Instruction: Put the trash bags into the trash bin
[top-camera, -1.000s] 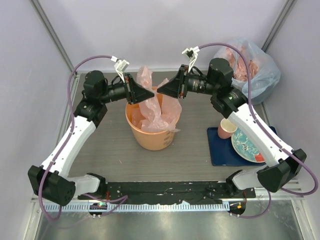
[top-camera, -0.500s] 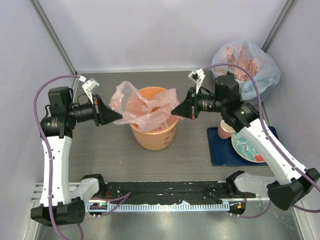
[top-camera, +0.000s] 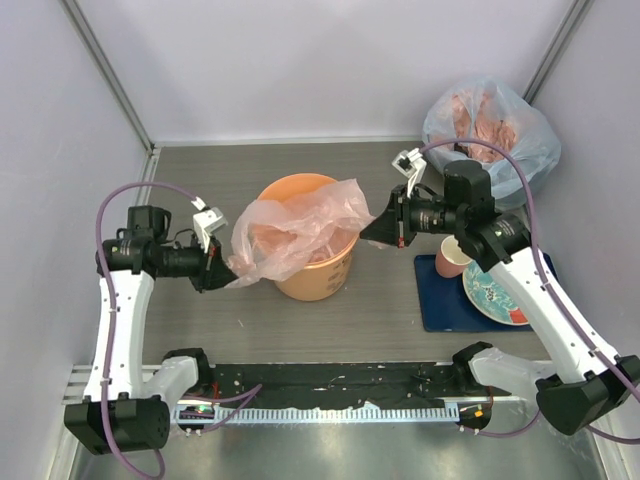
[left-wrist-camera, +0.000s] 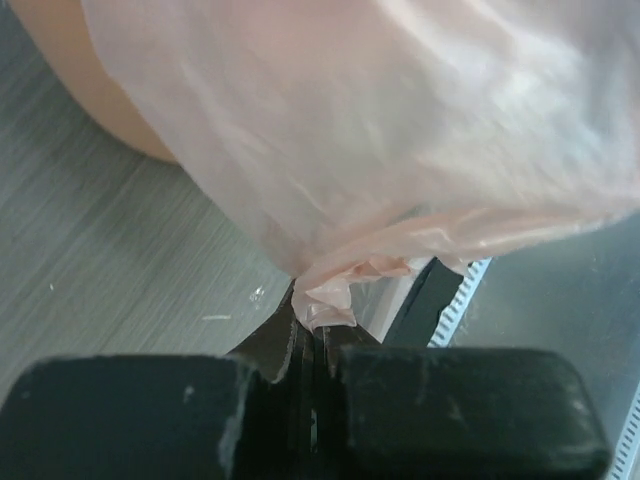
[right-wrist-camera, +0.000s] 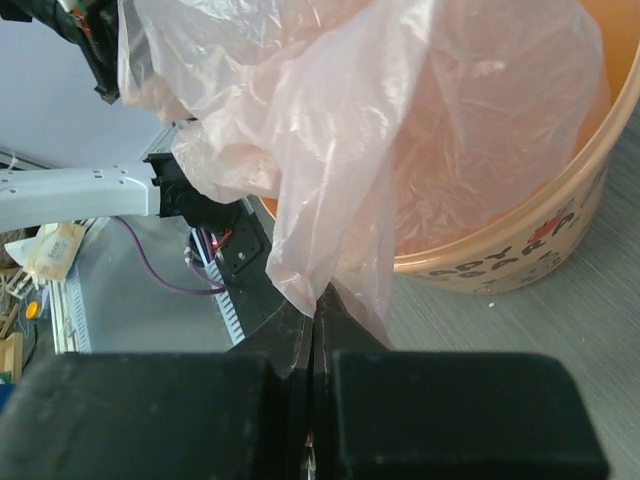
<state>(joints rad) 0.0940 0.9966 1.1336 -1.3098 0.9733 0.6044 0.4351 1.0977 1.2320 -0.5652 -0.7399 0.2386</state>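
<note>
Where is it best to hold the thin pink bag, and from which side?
Pinch the trash bag at two opposite bunched edges: left gripper from the left of the trash bin, right gripper from its right. The film is wider than the bin, so opposite pinches should spread it open.

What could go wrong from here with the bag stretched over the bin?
The left jaws pinch only a small bunched corner of the trash bag, so it may slip or tear under tension. Much of it hangs outside the trash bin on the left side and may fall outside when released. A sideways pull could tip the bin.
</note>
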